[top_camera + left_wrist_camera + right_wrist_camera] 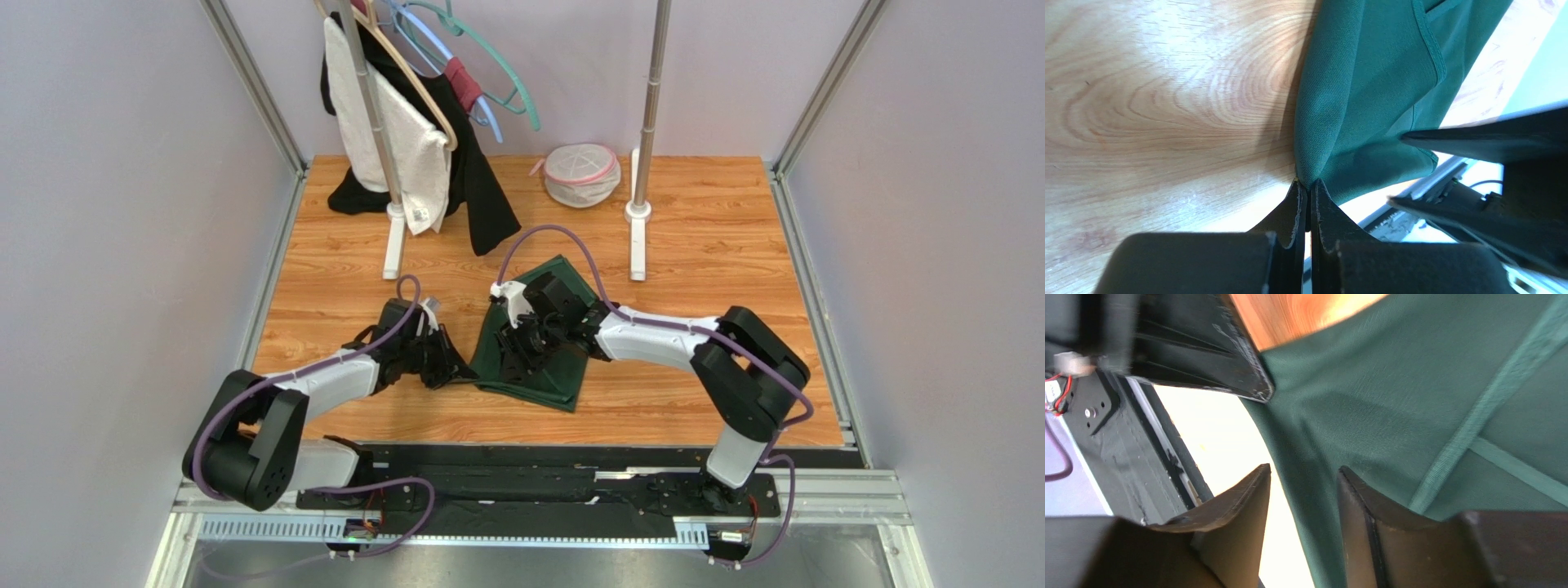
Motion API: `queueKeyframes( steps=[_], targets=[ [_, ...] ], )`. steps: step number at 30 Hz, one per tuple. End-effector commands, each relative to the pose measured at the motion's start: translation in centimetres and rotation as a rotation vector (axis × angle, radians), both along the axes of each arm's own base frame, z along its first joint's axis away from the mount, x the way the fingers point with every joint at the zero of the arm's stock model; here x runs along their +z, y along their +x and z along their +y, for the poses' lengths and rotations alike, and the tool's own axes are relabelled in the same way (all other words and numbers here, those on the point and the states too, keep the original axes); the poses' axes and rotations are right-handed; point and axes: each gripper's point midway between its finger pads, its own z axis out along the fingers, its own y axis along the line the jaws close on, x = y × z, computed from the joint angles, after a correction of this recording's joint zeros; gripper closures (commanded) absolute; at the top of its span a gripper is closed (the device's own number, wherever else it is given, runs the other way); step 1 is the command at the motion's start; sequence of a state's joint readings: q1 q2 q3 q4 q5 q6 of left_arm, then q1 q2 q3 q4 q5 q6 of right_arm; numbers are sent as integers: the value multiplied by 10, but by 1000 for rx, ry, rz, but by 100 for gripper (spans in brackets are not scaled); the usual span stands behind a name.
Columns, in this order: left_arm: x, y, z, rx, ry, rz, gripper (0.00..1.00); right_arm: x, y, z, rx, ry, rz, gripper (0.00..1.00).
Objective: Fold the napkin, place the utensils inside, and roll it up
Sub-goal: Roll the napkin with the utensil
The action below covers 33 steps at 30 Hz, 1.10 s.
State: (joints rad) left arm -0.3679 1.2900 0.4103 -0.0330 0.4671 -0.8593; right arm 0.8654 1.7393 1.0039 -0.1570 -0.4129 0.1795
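The dark green napkin (542, 375) lies rumpled on the wooden table, partly under the right arm. My left gripper (461, 366) is at the napkin's left corner. In the left wrist view its jaws (1309, 185) are shut on that corner of the cloth (1364, 92). My right gripper (523, 338) hovers over the napkin's left part. In the right wrist view it stands open (1304, 473), with a hemmed fold of cloth (1389, 404) running between its fingers without being pinched. The two grippers are close together. The utensils are out of view.
A clothes rack with hangers and hanging garments (417, 135) stands at the back left. Its white feet (394, 245) rest on the table. A second pole foot (637, 233) stands at the back middle, with a white and pink mesh bag (580, 174) beside it. Frame walls close both sides.
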Motion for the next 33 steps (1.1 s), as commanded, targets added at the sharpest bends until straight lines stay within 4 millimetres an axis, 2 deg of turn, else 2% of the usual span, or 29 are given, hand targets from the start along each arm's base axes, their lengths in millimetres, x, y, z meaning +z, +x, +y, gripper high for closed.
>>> queueKeyframes(
  steps=[1,3,4,5,7,8,10,11,13,14,17,19,26,33],
  targets=[
    [8,2,-4,-7,-67,66,100,32,9,7,-27,30,-216,50],
    [7,4,-1,-2,-70,81,100,33,2,12,-16,25,-267,45],
    [6,3,-1,-8,-73,93,100,34,6,12,-34,14,-321,40],
    [7,5,2,-5,-75,93,100,34,1,16,-21,9,-346,39],
    [5,6,6,4,-77,113,100,32,3,16,-33,-16,-403,39],
    [4,6,8,-5,-71,111,100,29,-3,19,-6,-30,-427,39],
    [3,6,11,-7,-67,130,100,32,2,23,-20,-45,-510,39],
    [2,6,13,-11,-65,134,100,29,-8,27,27,-65,-552,39],
    [3,7,15,-8,-84,153,100,30,-8,28,19,-91,-625,39],
    [3,7,15,-10,-90,160,100,28,-18,32,45,-99,-652,39],
    [1,5,17,-6,-115,194,100,27,-25,36,47,-131,-731,39],
    [1,3,16,-11,-136,222,100,25,-19,34,6,-180,-802,39],
    [4,6,25,-26,-144,251,100,7,-31,45,30,-251,-890,39],
    [6,5,34,-36,-124,266,100,-12,-29,40,57,-354,-969,44]
  ],
)
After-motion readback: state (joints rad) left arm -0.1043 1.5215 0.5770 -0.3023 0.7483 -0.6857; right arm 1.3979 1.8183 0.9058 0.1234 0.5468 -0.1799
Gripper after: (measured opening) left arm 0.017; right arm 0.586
